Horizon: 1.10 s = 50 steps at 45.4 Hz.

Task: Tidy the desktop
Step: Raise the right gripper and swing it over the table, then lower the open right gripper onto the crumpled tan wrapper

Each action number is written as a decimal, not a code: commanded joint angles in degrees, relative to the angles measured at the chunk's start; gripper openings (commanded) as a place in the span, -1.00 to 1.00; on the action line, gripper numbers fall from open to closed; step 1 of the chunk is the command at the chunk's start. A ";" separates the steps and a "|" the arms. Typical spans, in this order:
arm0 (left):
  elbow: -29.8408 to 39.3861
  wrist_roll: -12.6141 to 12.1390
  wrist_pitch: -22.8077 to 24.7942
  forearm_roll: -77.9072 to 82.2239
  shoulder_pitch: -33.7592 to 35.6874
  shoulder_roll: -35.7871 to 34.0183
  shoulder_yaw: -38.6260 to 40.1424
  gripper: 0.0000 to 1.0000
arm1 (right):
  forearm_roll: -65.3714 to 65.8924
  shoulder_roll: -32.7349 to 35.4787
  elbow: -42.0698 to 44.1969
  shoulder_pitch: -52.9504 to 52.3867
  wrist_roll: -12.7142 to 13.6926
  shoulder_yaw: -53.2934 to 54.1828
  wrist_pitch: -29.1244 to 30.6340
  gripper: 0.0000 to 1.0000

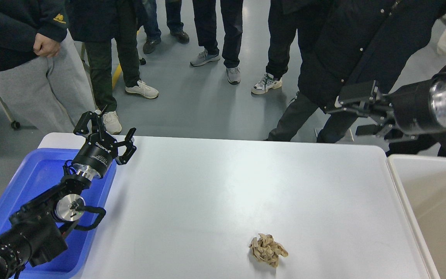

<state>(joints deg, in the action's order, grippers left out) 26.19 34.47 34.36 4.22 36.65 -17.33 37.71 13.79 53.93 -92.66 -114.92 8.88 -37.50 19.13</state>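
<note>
The white desktop (215,186) fills the middle of the head view. One crumpled brown paper ball (268,250) lies on it near the front, right of centre. My left gripper (106,130) is open and empty, raised over the far left corner of the desktop beside the blue tray. My right gripper (356,113) is open and empty, held high above the far right corner, well away from the paper ball.
A blue plastic tray (33,178) lies at the left under my left arm. A beige bin (439,209) stands at the right edge. Several people (346,42) stand close behind the far edge of the desktop.
</note>
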 commanded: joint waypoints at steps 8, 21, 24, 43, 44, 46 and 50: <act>0.00 0.07 0.00 0.00 0.00 0.02 -0.09 1.00 | -0.25 -19.90 0.20 -5.49 0.53 -12.42 -0.67 1.00; 0.00 0.07 0.00 0.00 0.00 0.02 -0.09 1.00 | -0.51 -30.10 1.78 -1.45 3.08 -13.65 -1.73 1.00; 0.00 0.07 0.00 0.00 0.00 0.02 -0.09 1.00 | -1.74 -32.21 3.44 -0.14 3.34 -13.65 -1.90 1.00; 0.00 0.07 -0.09 0.00 0.00 0.02 -0.09 1.00 | -5.87 -44.43 14.70 13.49 4.22 -10.05 -3.66 1.00; 0.00 0.07 -0.09 0.00 0.00 0.02 0.00 1.00 | -6.05 -44.78 15.31 14.10 4.22 -9.79 -3.75 1.00; 0.00 0.07 0.00 0.00 0.00 0.02 -0.09 1.00 | -6.32 -45.66 16.45 15.42 4.31 -9.35 -3.75 1.00; 0.00 0.07 -0.09 0.00 0.00 0.02 -0.09 1.00 | -6.32 -47.51 18.65 18.06 4.31 -8.21 -3.75 1.00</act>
<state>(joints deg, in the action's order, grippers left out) 26.19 34.54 34.36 4.22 36.65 -17.32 37.64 8.55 11.97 -79.95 -103.98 12.93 -48.28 15.85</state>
